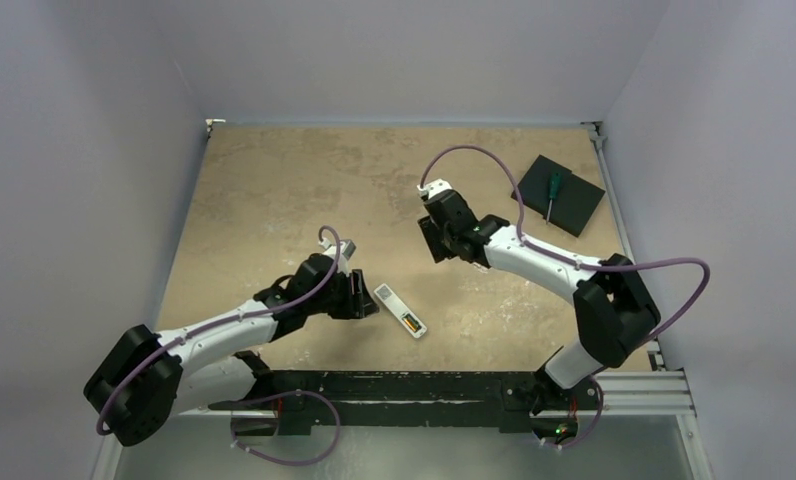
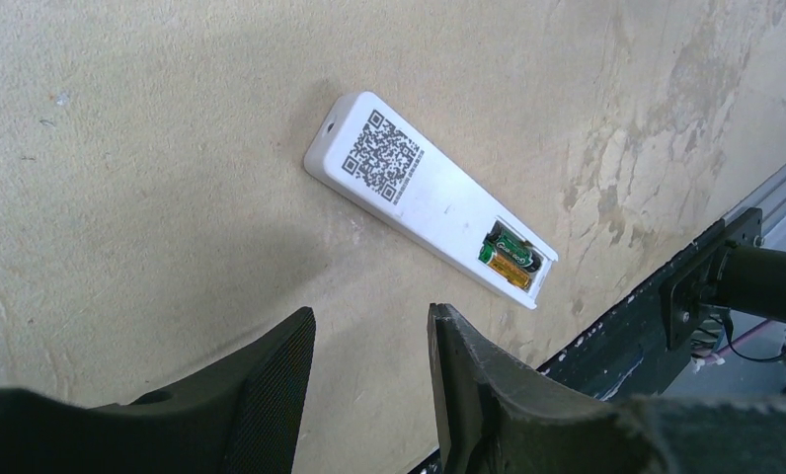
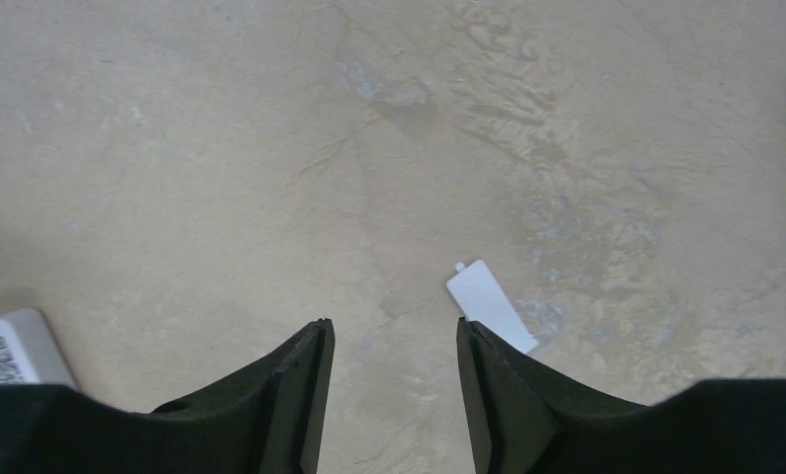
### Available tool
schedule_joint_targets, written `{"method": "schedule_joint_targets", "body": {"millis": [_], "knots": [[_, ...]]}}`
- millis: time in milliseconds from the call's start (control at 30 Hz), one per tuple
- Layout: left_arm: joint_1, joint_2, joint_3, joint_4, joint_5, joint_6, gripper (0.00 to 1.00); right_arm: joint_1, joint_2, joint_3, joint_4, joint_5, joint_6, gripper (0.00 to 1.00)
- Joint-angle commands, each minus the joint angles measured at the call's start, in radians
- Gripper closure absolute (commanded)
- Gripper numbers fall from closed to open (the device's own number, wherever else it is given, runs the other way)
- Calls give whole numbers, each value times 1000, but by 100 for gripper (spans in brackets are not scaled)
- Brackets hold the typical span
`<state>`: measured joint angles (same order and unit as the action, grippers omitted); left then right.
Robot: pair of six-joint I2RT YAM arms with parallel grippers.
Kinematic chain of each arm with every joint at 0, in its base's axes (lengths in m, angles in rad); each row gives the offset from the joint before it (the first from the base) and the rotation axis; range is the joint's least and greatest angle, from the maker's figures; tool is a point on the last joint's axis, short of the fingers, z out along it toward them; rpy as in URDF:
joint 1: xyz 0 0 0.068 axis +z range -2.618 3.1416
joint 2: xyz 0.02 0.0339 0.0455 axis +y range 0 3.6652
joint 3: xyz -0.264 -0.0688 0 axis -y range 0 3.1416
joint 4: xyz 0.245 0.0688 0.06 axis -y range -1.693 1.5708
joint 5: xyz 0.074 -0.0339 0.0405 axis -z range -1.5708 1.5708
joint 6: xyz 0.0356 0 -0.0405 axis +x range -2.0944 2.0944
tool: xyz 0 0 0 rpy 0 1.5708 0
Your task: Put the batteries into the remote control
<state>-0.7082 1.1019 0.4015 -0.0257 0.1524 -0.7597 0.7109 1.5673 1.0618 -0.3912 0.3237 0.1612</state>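
The white remote control (image 1: 398, 307) lies back side up on the table, QR label up in the left wrist view (image 2: 419, 188). Two batteries (image 2: 510, 259), one dark and one gold-orange, lie side by side in its open recess at the near end; they also show in the top view (image 1: 412, 323). My left gripper (image 1: 365, 297) is open and empty just left of the remote, apart from it (image 2: 369, 321). My right gripper (image 1: 434, 243) is open and empty further back, over bare table (image 3: 394, 331). A small white battery cover (image 3: 490, 304) lies flat by its right fingertip.
A black square pad (image 1: 577, 208) with a green-handled screwdriver (image 1: 552, 187) lies at the back right. A black rail (image 1: 424, 385) runs along the table's near edge. A corner of the remote (image 3: 9, 346) shows in the right wrist view.
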Motion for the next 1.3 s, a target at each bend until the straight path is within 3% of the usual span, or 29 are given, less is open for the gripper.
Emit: {"method": "schedule_joint_targets", "body": {"millis": [0, 300, 667, 1267], "knots": [[-3, -31, 26, -7, 12, 37, 54, -55, -9, 43, -13, 32, -35, 39], [-3, -67, 23, -25, 22, 60, 54, -159, 48, 61, -4, -84, -43, 23], [-3, -82, 18, -29, 29, 66, 54, -251, 134, 67, 0, -199, -33, 22], [-2, -89, 18, -40, 32, 68, 54, -274, 214, 52, -16, -240, -19, 22]]}}
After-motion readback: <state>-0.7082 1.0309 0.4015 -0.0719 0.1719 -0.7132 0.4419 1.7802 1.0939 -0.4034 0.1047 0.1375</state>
